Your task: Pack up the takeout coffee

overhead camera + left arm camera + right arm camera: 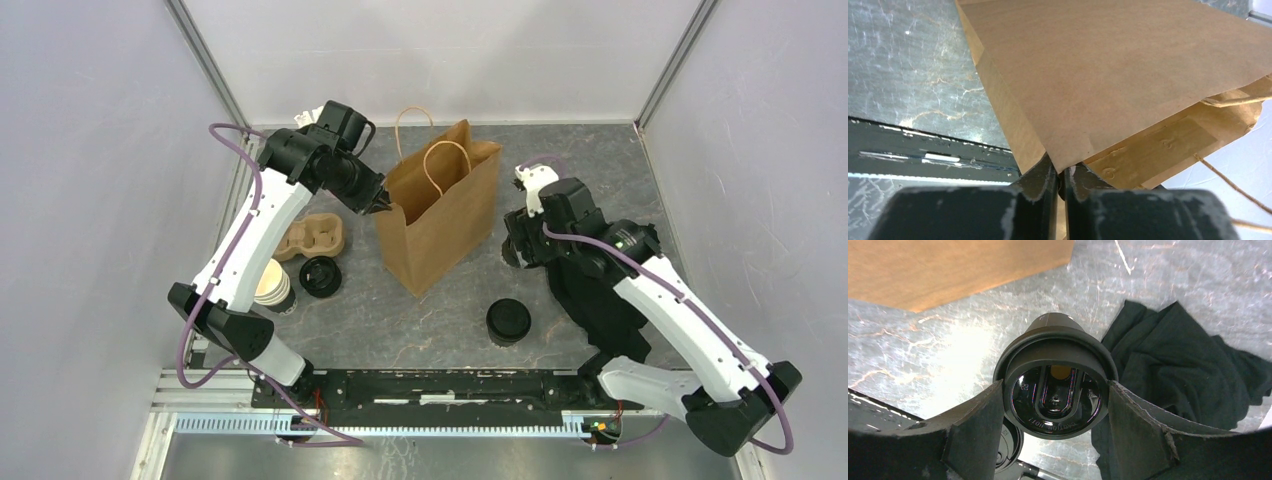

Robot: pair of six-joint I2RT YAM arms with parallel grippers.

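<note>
Over the tabletop (420, 325), my left tool (1062, 172) pinches the rim of the paper bag (440, 225), likely holding it open for the coffee cup (1058, 360) gripped in my right tool (1055, 405).

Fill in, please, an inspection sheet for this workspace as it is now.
Surface: grey marbled table, no spill seen.
Job's things: brown bag upright; one lidded cup held off the table; second cup, lidded, on the table.
Clutter: cup stack, loose lid, carrier, black cloth.
Grippers: left gripper pinches the bag's top corner; right gripper grips the cup by its lid.
Cables: purple cables looped along both arms.
Surroundings: white walls, metal rail at the near edge.
</note>
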